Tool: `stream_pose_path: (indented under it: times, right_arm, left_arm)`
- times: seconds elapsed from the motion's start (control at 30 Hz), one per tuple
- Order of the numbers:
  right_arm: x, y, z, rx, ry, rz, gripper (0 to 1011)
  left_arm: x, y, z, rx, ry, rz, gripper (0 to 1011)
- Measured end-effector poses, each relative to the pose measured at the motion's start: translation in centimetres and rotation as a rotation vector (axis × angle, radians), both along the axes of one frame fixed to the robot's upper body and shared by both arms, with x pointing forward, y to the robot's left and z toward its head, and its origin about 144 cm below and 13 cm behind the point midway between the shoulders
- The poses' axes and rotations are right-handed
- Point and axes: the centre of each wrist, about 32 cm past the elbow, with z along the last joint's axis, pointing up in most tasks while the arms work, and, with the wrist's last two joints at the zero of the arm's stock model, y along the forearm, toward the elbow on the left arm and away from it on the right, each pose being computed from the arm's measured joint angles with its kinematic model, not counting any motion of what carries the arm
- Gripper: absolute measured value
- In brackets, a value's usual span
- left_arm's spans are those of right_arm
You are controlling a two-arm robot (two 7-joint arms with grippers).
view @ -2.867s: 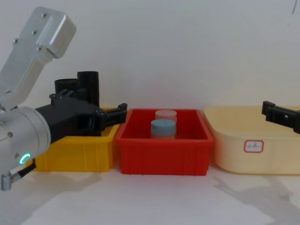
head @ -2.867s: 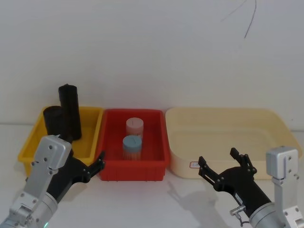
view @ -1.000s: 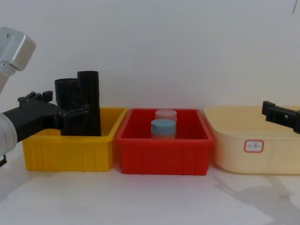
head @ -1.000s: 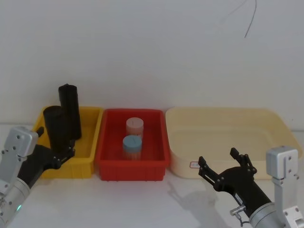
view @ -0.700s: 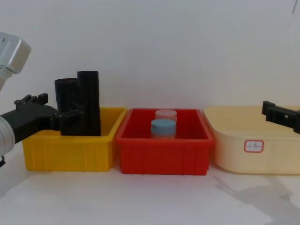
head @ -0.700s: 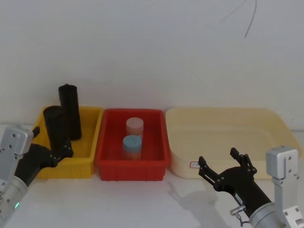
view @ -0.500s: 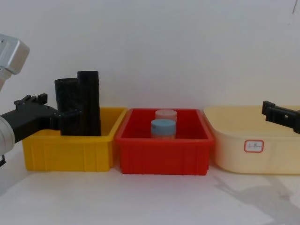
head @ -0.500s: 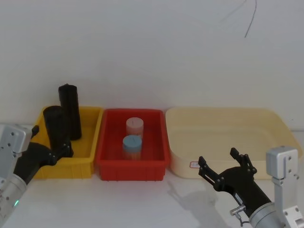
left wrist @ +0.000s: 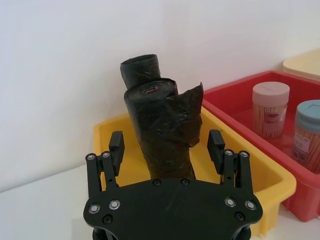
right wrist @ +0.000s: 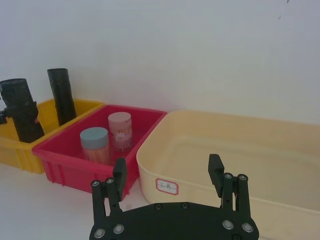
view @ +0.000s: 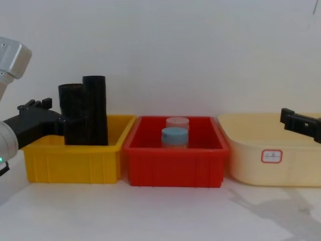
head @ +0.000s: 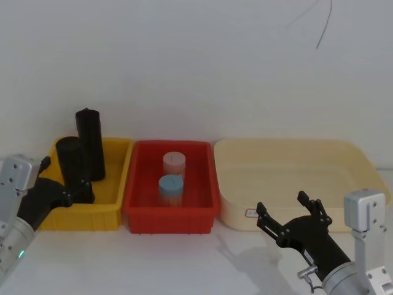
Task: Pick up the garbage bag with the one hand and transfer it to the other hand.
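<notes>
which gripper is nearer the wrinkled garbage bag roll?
Left. The left gripper straddles the garbage bag in the yellow bin; the right gripper hangs before the cream tub.

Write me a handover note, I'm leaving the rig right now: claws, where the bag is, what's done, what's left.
Claws: left claw open, straddling the wrinkled black plastic garbage-bag roll, not closed on it; right claw open, parked low before the cream plastic tub.
The roll stands in the yellow plastic bin, beside a taller smooth black roll.
Done: approach.
Left: grasp, lift, pass to right claw.
</notes>
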Motion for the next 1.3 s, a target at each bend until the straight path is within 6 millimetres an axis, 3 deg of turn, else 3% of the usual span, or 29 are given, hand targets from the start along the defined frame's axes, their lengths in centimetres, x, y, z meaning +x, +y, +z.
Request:
stream_pose_path:
  times: [1.0, 1.13, 1.3]
  right_arm:
    - [0.0, 0.0, 0.0, 0.000, 0.000, 0.000, 1000]
    - [0.0, 0.0, 0.0, 0.000, 0.000, 0.000, 1000]
    - [0.0, 0.0, 0.0, 0.000, 0.000, 0.000, 1000]
  left_arm:
    - [3.7, 0.2, 0.4, 0.006, 0.002, -0.069, 1001]
    - [3.9, 0.2, 0.4, -0.005, 0.000, -0.063, 954]
    - [4.0, 0.1, 0.5, -0.025, -0.009, -0.048, 802]
